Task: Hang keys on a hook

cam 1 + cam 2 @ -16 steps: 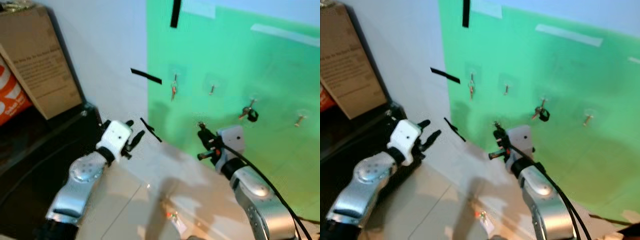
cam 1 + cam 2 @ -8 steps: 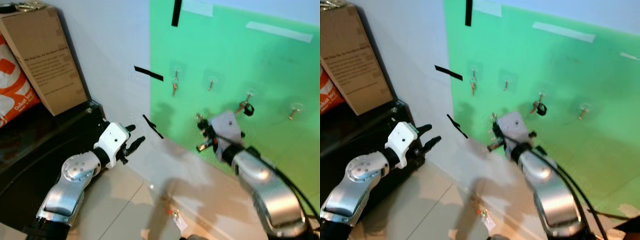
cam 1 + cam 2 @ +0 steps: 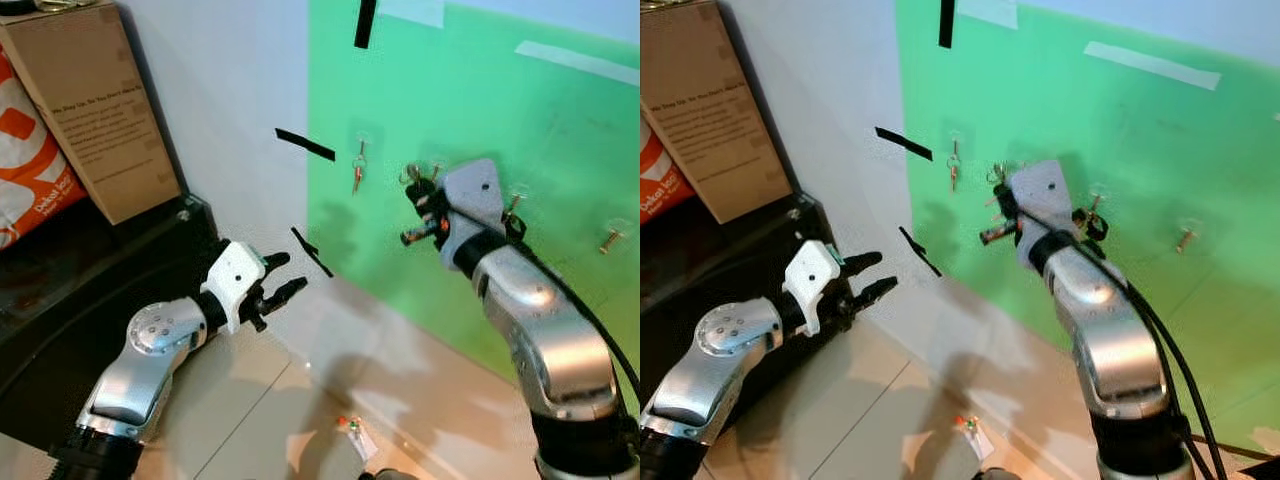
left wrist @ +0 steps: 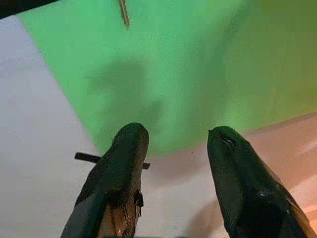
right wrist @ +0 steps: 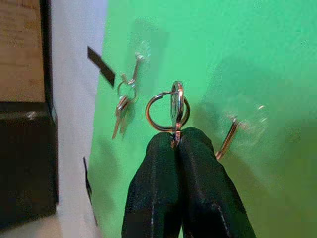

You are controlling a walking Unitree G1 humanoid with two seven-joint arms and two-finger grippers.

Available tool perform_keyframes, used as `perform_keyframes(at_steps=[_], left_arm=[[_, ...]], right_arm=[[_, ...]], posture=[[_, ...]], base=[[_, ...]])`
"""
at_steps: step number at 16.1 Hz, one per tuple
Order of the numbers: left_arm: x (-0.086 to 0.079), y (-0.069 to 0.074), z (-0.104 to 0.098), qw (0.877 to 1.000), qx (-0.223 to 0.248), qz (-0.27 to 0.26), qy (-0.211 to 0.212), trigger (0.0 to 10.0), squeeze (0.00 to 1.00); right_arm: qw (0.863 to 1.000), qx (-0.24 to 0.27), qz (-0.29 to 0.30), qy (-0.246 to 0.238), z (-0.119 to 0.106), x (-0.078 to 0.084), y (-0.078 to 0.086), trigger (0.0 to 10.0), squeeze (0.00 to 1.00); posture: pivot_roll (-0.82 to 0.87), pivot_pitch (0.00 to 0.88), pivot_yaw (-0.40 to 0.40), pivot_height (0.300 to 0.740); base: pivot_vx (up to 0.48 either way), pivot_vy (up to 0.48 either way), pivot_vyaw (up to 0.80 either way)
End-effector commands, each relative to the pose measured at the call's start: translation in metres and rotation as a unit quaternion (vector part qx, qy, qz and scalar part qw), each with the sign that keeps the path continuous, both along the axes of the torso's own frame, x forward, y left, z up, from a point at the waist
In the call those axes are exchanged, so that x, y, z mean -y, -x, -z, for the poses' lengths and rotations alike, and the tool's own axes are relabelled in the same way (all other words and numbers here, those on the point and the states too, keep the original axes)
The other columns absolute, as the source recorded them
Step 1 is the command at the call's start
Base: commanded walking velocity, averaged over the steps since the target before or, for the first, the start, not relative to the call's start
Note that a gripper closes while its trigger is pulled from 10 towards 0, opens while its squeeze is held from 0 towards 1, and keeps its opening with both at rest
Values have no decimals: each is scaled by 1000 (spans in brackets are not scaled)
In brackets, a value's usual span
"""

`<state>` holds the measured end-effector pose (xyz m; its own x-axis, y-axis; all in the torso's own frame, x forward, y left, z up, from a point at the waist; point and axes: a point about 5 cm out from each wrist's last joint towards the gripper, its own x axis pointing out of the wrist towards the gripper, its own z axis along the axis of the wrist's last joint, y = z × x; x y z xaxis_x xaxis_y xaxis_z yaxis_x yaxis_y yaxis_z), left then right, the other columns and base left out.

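Key pinched between our right gripper's (image 5: 177, 140) clenched black fingers, its silver metal ring free, raised against green wall panel (image 3: 500, 120), small clear hook (image 5: 229, 135) near, at 3 o'clock of ring in right wrist view. Second key set (image 5: 121, 110) hangs on neighbouring hook at 9 o'clock. Our left gripper (image 4: 173, 136) released, fingers spread, idle low before wall. Brown cardboard box (image 3: 95, 110) at 10 o'clock.

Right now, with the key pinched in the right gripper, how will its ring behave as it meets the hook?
The key ring, thin bare metal, is probably stiff, light and slippery. The right gripper pinches the key, not the ring, so it may twist against the hook.
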<state>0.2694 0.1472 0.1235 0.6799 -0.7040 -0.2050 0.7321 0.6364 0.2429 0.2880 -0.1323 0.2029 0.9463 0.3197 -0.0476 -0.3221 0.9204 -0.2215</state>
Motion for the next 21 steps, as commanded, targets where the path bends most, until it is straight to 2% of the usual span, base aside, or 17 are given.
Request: perform_keyframes(at_steps=[1, 4, 8, 15, 21], left_arm=[[3, 1, -5, 1000, 5, 12, 1, 10000, 0], [3, 3, -5, 1000, 4, 13, 2, 10000, 0], [3, 5, -5, 1000, 0, 17, 1, 10000, 0], [5, 5, -6, 1000, -4, 23, -1, 10000, 0], [5, 5, -6, 1000, -6, 25, -2, 10000, 0]], right_arm=[[1000, -6, -3, -16, -2, 1, -2, 10000, 0], [999, -16, 5, -40, 0, 1, -3, 10000, 0], [998, -22, 22, -54, -1, 8, 0, 10000, 0], [996, -55, 40, -52, 9, 19, 12, 10000, 0], [995, -48, 54, -64, 4, 26, 16, 10000, 0]], posture=[[19, 0, -11, 740], [24, 0, -20, 740], [20, 0, -16, 740], [20, 0, -16, 740], [14, 0, -12, 740]], base=[[0, 0, 0], [0, 0, 0], [0, 0, 0], [0, 0, 0], [0, 0, 0]])
